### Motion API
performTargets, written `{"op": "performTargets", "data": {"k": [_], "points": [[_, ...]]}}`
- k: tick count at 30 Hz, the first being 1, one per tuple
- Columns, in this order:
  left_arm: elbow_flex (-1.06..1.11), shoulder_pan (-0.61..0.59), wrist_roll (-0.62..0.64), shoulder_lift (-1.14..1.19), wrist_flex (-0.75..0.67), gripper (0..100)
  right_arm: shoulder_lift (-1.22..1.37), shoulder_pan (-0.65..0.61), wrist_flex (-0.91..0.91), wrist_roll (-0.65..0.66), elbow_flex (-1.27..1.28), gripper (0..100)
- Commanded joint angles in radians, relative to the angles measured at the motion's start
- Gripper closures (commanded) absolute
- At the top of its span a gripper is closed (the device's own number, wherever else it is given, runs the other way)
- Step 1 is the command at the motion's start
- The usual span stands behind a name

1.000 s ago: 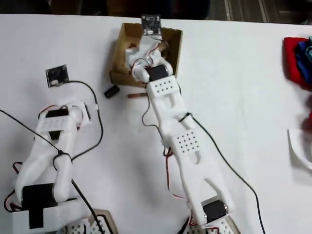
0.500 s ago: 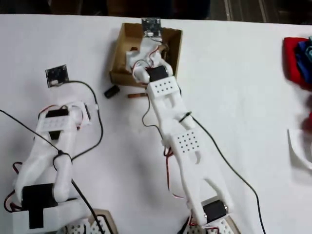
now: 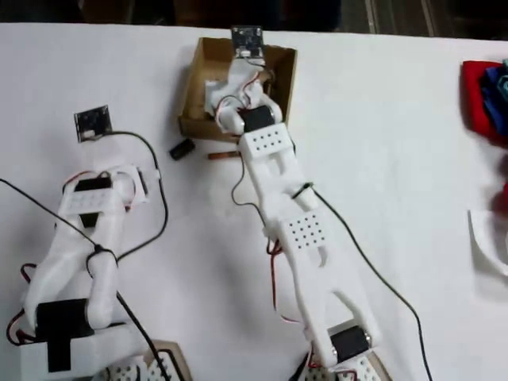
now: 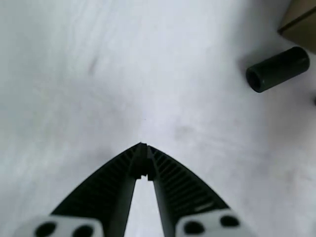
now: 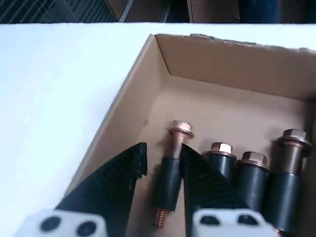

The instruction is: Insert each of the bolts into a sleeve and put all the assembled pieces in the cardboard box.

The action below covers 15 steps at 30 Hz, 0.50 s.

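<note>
In the box [image 5: 123, 113]: right fingers [image 5: 121, 173] apart, either side of a sleeved bolt [image 5: 167, 180], three more pieces [image 5: 254, 180] alongside. Left fingers [image 4: 116, 185] together over the desk [image 4: 98, 74], near a loose sleeve [image 4: 277, 69]. Bare bolt [image 3: 223, 155] just beside the box.

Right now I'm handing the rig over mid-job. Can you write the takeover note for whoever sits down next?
Left gripper: fingers shut, empty, over the white table.
Right gripper: fingers open, inside the brown cardboard box, either side of a copper bolt in a black sleeve that seems to rest on the box floor.
Done: three more assembled pieces sit beside it in the box.
Left: one loose black cylindrical sleeve and one bare copper bolt lie on the table just outside the box. Join them, then box the piece.
</note>
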Motion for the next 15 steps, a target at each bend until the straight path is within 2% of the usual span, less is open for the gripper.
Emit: {"op": "performTargets", "data": {"k": [1, 5, 8, 15], "points": [[-0.002, -0.011, -0.002, -0.011, -0.017, 98, -0.036, 0.005, -0.01, -0.003, -0.012, 92.2], [-0.002, -0.014, -0.002, -0.011, -0.017, 98, -0.039, 0.005, -0.01, -0.003, -0.018, 92.1], [-0.005, -0.061, 0.005, -0.012, -0.018, 98, -0.048, 0.001, 0.015, -0.003, -0.029, 92.1], [-0.045, -0.17, 0.006, -0.012, -0.011, 98, -0.168, -0.051, 0.321, -0.003, -0.112, 92.2]]}}
